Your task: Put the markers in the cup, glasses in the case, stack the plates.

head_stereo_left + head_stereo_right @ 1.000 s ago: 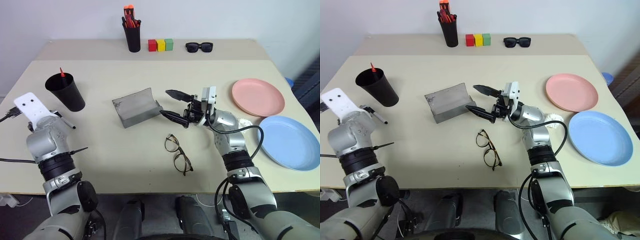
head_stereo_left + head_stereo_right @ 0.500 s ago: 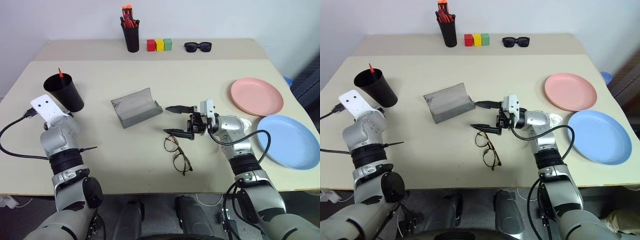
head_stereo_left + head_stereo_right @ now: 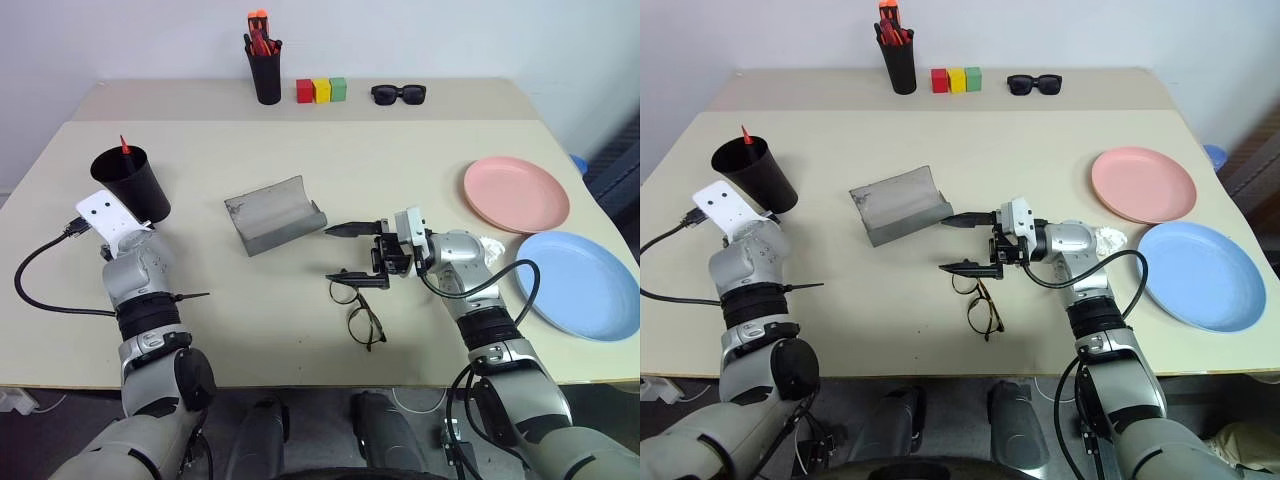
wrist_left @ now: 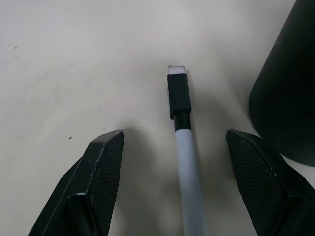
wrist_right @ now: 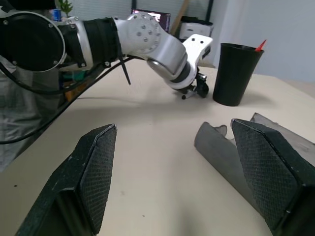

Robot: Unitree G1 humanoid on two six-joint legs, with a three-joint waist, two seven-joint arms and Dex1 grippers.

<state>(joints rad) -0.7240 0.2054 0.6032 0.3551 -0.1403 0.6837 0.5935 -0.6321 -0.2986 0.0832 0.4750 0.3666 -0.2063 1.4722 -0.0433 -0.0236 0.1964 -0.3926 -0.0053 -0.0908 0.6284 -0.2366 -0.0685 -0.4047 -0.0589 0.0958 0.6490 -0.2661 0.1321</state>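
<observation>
The black cup point(image 3: 130, 183) stands at the left with the red marker point(image 3: 124, 145) sticking out of it. On the table beside the cup lies the white marker point(image 4: 184, 147), between the spread fingers of my left gripper point(image 4: 176, 136), which is open and does not touch it. The glasses point(image 3: 357, 308) lie folded near the table's middle. My right gripper point(image 3: 346, 253) is open, points left and hovers just above their far lens. Beyond it the grey case point(image 3: 272, 213) lies open. At the right edge, the pink plate point(image 3: 515, 193) and the blue plate point(image 3: 578, 284) sit side by side.
A pen holder point(image 3: 264, 70) with orange-red pens, three coloured blocks point(image 3: 320, 90) and black sunglasses point(image 3: 398, 94) line the back of the table. A crumpled white scrap point(image 3: 487, 243) lies by my right forearm. A black cable point(image 3: 45, 300) loops off the left wrist.
My right gripper has come down and back from beside the case's edge to just over the glasses, turning to point left. My left gripper has lowered toward the white marker beside the cup.
</observation>
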